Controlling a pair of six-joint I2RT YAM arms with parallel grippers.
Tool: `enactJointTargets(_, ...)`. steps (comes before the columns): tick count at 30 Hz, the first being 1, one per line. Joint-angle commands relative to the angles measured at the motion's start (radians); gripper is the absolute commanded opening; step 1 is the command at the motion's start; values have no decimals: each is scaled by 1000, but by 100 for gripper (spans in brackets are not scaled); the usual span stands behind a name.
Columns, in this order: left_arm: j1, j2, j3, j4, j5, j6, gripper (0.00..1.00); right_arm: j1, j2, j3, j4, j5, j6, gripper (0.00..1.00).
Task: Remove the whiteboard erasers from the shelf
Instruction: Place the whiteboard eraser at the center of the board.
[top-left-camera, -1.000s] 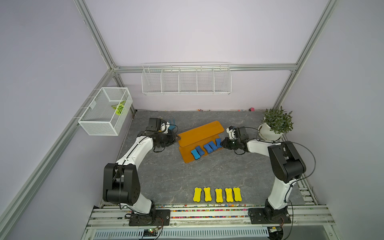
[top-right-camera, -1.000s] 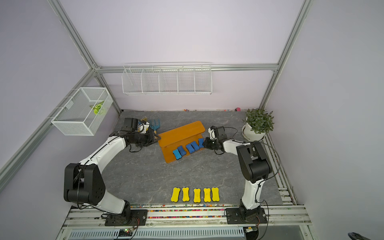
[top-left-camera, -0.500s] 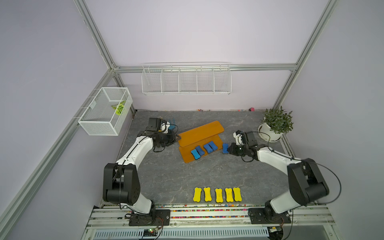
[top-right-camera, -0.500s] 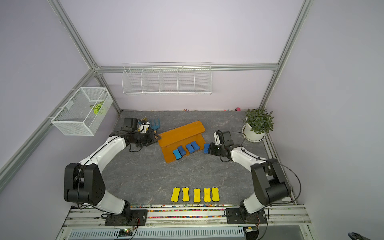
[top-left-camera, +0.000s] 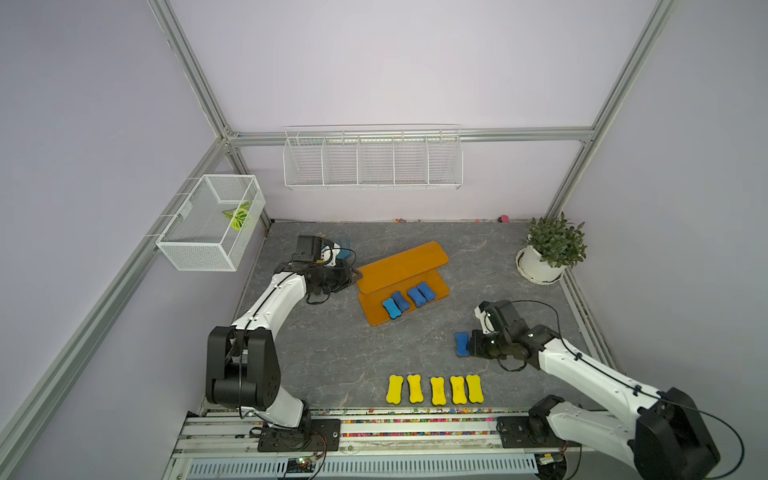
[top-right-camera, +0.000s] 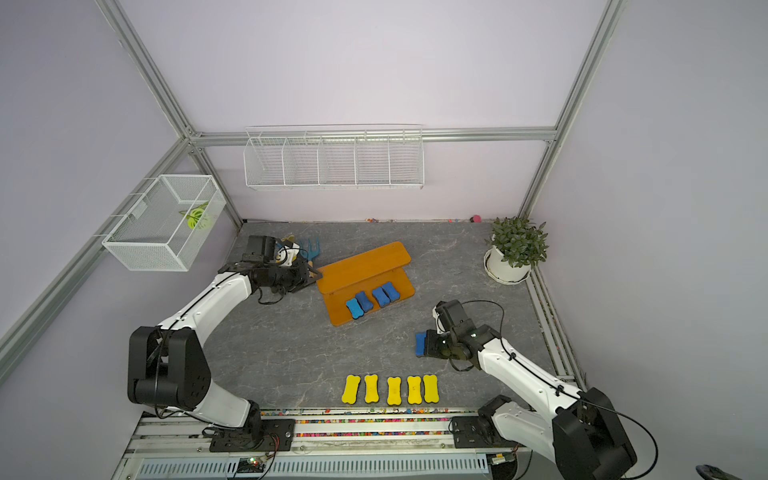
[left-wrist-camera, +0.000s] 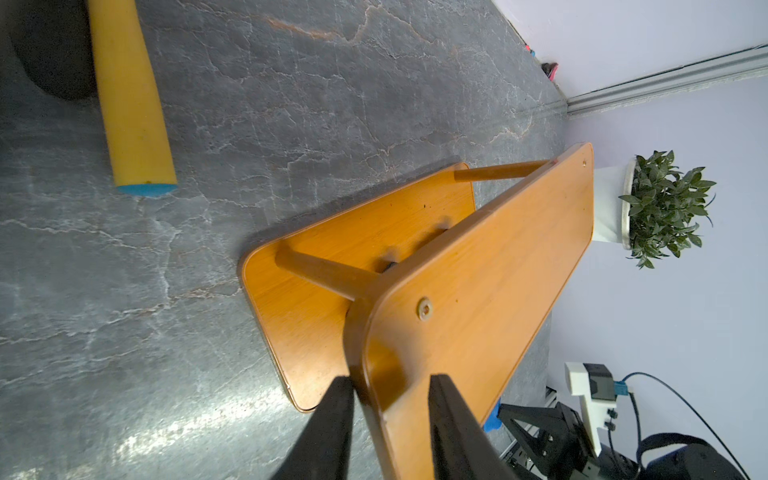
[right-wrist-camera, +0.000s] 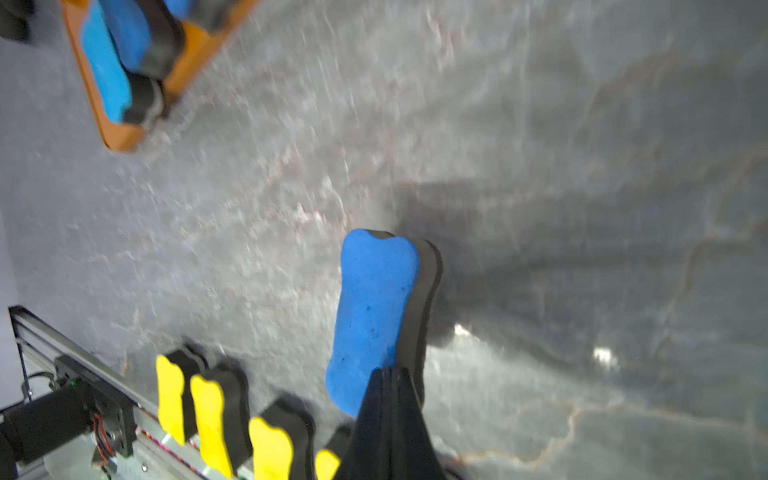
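Note:
The orange shelf (top-left-camera: 399, 266) (top-right-camera: 361, 266) stands in mid-table. My left gripper (top-left-camera: 353, 276) (left-wrist-camera: 390, 381) is shut on the left corner of the shelf's (left-wrist-camera: 498, 257) top board. Several blue whiteboard erasers (top-left-camera: 415, 296) (top-right-camera: 380, 296) lie on its lower board. My right gripper (top-left-camera: 470, 345) (right-wrist-camera: 390, 374) is shut on one blue eraser (top-left-camera: 461, 344) (top-right-camera: 420, 344) (right-wrist-camera: 374, 316), away from the shelf over the table's front right. Several yellow erasers (top-left-camera: 436, 390) (top-right-camera: 392, 390) (right-wrist-camera: 210, 415) lie in a row near the front edge.
A potted plant (top-left-camera: 548, 253) stands at the back right. A blue rake (top-left-camera: 344, 245) and a yellow-handled tool (left-wrist-camera: 129, 95) lie behind my left gripper. White wire baskets (top-left-camera: 372, 160) (top-left-camera: 212, 224) hang on the back and left walls.
My right arm has drawn a blue eraser out of the shelf and carried it toward the front right. The left arm has stayed on the shelf's corner.

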Motion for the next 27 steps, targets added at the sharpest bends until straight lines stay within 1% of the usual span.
enactJointTargets(1, 2, 1, -2, 34, 34, 1, 36, 13, -36, -35, -58, 37, 49, 0)
enactJointTargets(7, 2, -5, -5, 33, 26, 4, 36, 14, -44, -43, -71, 43, 38, 0)
enactJointTargets(12, 2, -3, -3, 31, 29, 4, 36, 14, 8, -30, -81, 54, 18, 0)
enactJointTargets(18, 3, -3, -5, 32, 29, 3, 36, 13, 29, -10, -102, 85, 13, 4)
enactJointTargets(21, 2, -3, -5, 33, 28, 3, 36, 9, 36, 7, -124, 94, -6, 8)
enactJointTargets(27, 2, -3, -4, 34, 27, 2, 36, 0, 33, 42, -148, 95, -31, 25)
